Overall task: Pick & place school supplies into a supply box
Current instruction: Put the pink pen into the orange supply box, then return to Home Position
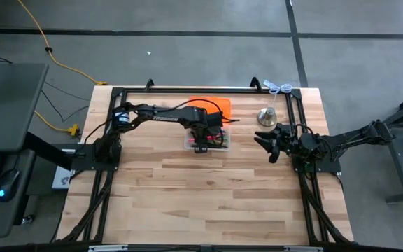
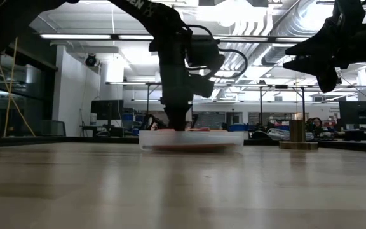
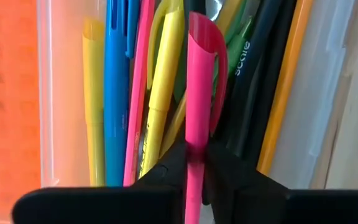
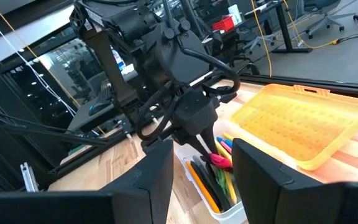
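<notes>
Left gripper (image 3: 194, 163) reaches down into the small clear plastic rectangular supply box (image 1: 206, 140) near the table's middle rear, its two dark fingers (image 3: 166, 167) set narrowly on either side of a pink marker (image 3: 199, 93) that runs between them; whether they press on it I cannot tell. Beyond the table the low view looks into a large workroom with bright strip lights, exposed ceiling ducts (image 2: 284, 19), desks and monitors (image 2: 359, 113), and the high view shows grey floor with a yellow cable (image 1: 47, 47) trailing across it. A dark metal frame (image 1: 187, 89) edges the pale wooden plank table (image 1: 208, 203), whose near half lies bare. Just behind the box lies a bright orange rectangular plastic piece (image 1: 212, 106). Right gripper (image 1: 266, 143) hangs above the table's right side with its fingers apart and nothing between them, just in front of a small metal cylinder on a round flat base. Inside the box lie the other school supplies side by side: a blue pen (image 3: 114, 93), a yellow highlighter (image 3: 163, 87), a yellow pen (image 3: 93, 99), a black pen (image 3: 260, 81) and an orange pencil (image 3: 284, 87)
</notes>
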